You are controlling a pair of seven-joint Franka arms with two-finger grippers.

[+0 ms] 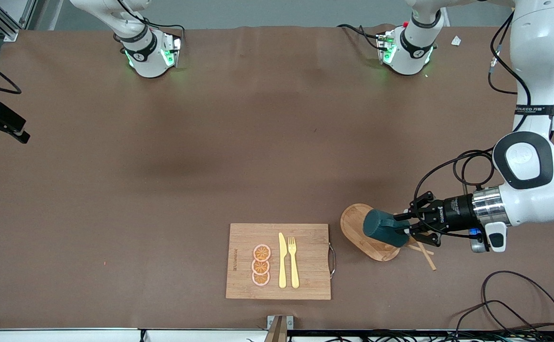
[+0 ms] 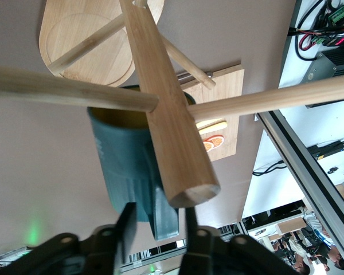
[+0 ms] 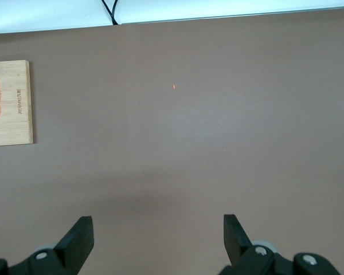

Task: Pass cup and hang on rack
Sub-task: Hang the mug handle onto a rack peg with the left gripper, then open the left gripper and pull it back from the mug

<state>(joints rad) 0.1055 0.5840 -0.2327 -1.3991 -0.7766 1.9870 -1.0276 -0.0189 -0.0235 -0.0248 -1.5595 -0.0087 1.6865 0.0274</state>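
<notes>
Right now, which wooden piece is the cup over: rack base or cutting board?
The rack base, the oval one; the cup hangs over it at the left gripper. The rectangular cutting board carries only cutlery and orange slices.

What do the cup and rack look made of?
Cup: looks like matte glazed ceramic, dark teal outside, yellowish inside; could be plastic.
Rack: light unfinished wood, grain visible on post and oval base.
</notes>
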